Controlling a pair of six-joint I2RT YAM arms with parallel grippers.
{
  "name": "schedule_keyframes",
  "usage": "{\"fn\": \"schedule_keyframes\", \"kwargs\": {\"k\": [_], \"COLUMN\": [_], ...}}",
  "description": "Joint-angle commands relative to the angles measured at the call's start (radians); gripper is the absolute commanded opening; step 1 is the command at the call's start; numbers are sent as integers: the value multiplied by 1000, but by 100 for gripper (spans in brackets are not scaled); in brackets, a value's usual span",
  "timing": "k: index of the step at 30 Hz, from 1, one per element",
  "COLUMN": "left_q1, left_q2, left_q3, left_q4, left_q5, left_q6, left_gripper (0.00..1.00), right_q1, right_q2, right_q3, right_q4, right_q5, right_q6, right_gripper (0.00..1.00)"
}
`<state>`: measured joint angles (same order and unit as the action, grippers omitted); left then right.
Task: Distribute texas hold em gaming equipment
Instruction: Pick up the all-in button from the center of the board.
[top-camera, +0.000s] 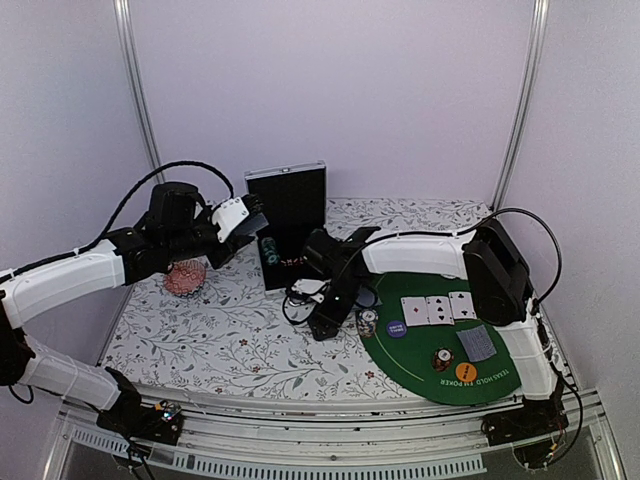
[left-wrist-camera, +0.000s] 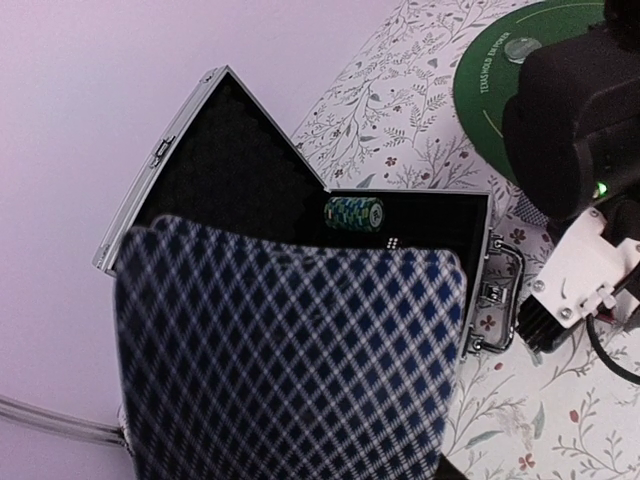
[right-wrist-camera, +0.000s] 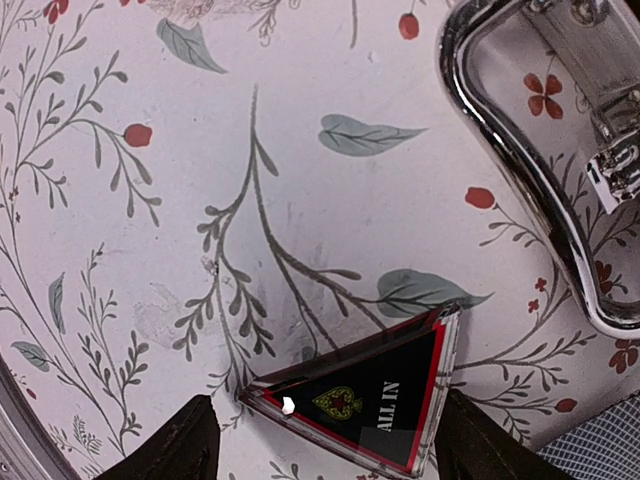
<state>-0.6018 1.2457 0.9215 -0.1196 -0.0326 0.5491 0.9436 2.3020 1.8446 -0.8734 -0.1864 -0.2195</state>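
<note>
Two arms working over floral tablecloth (top-camera: 220, 330). Left gripper (top-camera: 245, 222) hanging raised before open black case (left-wrist-camera: 230, 170), gripping checked-back cards (left-wrist-camera: 290, 360); its fingers hidden behind them. Green-blue chip stack (left-wrist-camera: 353, 212) lying inside case. Right gripper (right-wrist-camera: 335, 445) standing wide, fingers (right-wrist-camera: 180, 445) straddling triangular ALL IN marker (right-wrist-camera: 370, 395), which is lying flat on cloth near case handle (right-wrist-camera: 520, 170). Three face-up cards (top-camera: 437, 310) sitting on green mat (top-camera: 415, 355).

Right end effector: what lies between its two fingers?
The triangular ALL IN marker, flat on the floral cloth; the right wrist view shows it.
</note>
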Motion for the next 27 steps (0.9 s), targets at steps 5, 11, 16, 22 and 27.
{"fn": "schedule_keyframes", "kwargs": {"k": [5, 11, 16, 22, 27], "left_q1": [3, 3, 3, 3, 3], "left_q2": [4, 4, 1, 0, 0], "left_q3": [22, 21, 21, 21, 21], "left_q4": [3, -1, -2, -5, -5], "left_q5": [22, 25, 25, 24, 28], "left_q6": [4, 8, 7, 9, 9], "left_gripper": [36, 36, 37, 37, 37], "right_q1": [19, 31, 63, 78, 78], "right_q2": [78, 62, 82, 107, 109], "right_q3": [24, 27, 36, 49, 45], "right_q4": [-122, -112, -86, -70, -79], "right_q5": [192, 236, 223, 198, 210], "right_q6": [97, 160, 189, 212, 207], "right_gripper": [76, 76, 75, 75, 70]}}
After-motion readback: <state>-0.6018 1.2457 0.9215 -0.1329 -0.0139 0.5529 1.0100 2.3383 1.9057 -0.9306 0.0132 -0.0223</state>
